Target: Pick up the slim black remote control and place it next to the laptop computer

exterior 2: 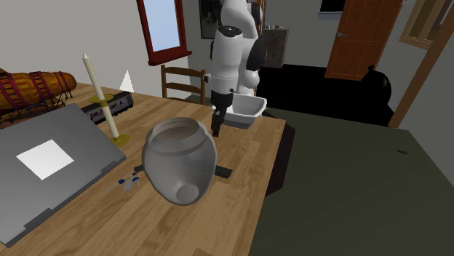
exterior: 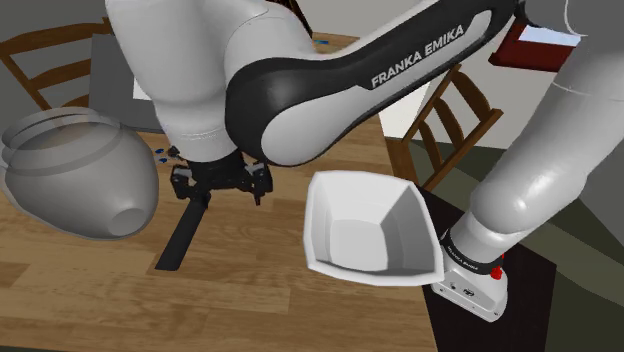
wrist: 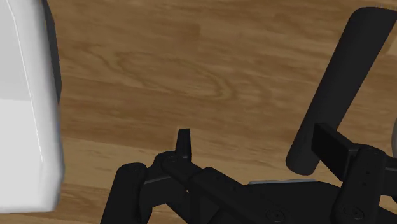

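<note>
Here, low over the wooden table (exterior: 250, 290): black gripper (exterior: 222, 186), jaws spread wide, clasping nothing. Close by the grey jar (exterior: 80, 185), on its bowl-facing side: slim black remote (exterior: 183, 233), flat on the wood, one end touching or just beside one fingertip (wrist: 331, 145) (can't tell which), not between the pair. Judged mid-approach, grasp not yet made.

To do it well: slide hand toward jar till remote centred betw. fingers. Set jaws across the narrow width, not along the length. Drop till tips just off the wood, then close & lift straight. Closing from this offset likely to catch one edge & skid remote off, or bump jar.

Past gripper, on the side away from jar: white bowl (exterior: 318, 220), apart from remote. Farther off, beyond jar in 2nd exterior view: open grey laptop (exterior 2: 80, 142), w/ candle (exterior 2: 98, 91) standing behind jar near laptop's edge. Wood betw. jar & laptop, w/ small blue-and-grey items on it, looks the likely drop spot.
</note>
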Available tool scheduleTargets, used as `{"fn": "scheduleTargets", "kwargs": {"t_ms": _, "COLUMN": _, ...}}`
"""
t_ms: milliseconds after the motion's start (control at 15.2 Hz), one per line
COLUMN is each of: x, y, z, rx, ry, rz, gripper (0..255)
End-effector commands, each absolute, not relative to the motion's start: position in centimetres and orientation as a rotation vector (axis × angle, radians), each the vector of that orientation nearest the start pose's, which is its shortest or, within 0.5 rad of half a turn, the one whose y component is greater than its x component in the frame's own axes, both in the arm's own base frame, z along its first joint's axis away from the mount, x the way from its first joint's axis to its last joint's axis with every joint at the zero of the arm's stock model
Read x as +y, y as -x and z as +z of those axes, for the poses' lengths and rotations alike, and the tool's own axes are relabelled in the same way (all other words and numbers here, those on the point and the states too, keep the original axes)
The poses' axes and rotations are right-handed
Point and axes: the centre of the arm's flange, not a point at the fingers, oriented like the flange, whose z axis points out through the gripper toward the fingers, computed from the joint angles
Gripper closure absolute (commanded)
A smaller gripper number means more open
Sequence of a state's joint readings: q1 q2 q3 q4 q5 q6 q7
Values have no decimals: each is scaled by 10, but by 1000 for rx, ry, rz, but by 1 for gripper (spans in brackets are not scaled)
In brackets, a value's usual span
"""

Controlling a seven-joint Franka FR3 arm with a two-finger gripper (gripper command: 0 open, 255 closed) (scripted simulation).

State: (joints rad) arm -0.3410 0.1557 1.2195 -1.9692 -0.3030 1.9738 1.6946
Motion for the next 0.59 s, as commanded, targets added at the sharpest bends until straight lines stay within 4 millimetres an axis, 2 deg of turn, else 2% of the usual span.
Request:
{"fn": "scheduleTargets", "kwargs": {"t_ms": 0, "x": 429, "y": -407, "z": 425, "rx": 1175, "ry": 2995, "rz": -228, "gripper": 0}}
{"fn": "scheduleTargets", "kwargs": {"t_ms": 462, "x": 491, "y": -471, "z": 384, "rx": 1420, "ry": 2928, "rz": -306, "gripper": 0}}
{"fn": "scheduleTargets", "kwargs": {"t_ms": 528, "x": 493, "y": -473, "z": 383, "rx": 1429, "ry": 2925, "rz": -309, "gripper": 0}}
